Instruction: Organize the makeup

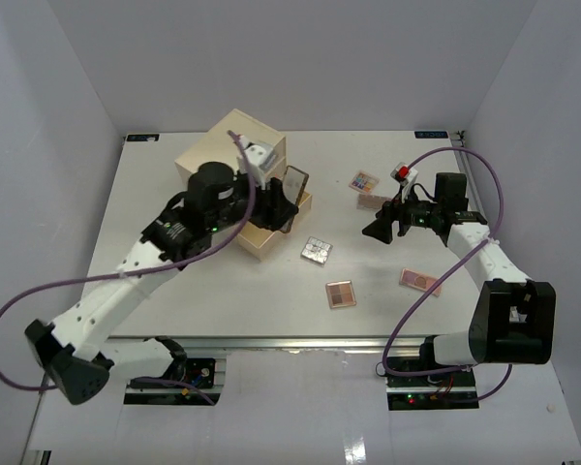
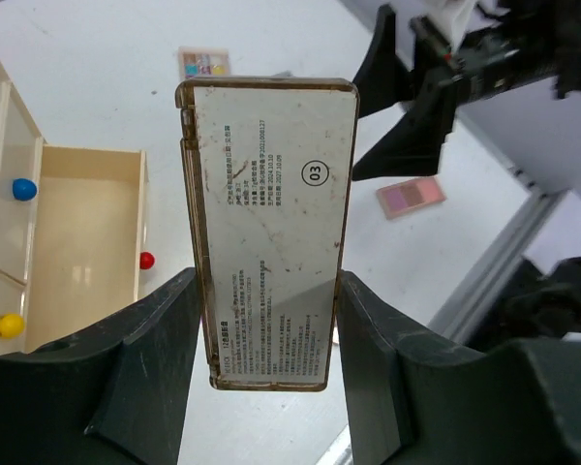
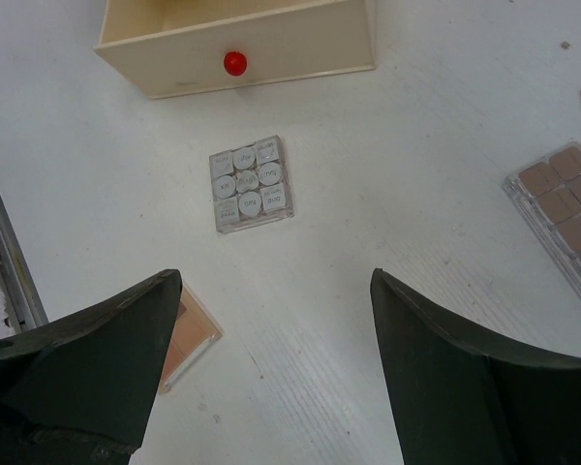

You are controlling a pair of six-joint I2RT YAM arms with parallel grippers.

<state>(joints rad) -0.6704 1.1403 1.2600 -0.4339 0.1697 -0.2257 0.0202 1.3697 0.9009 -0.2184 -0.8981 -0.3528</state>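
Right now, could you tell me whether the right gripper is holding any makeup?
No, the right gripper is open, with only table showing between its fingers.

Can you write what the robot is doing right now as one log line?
left gripper: shut on labelled palette | beside open drawer | right gripper: open, facing silver palette

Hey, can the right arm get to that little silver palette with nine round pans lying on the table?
Probably yes. The right pincer is open and empty, the silver palette lies flat just ahead of it, and only bare table shows between them.
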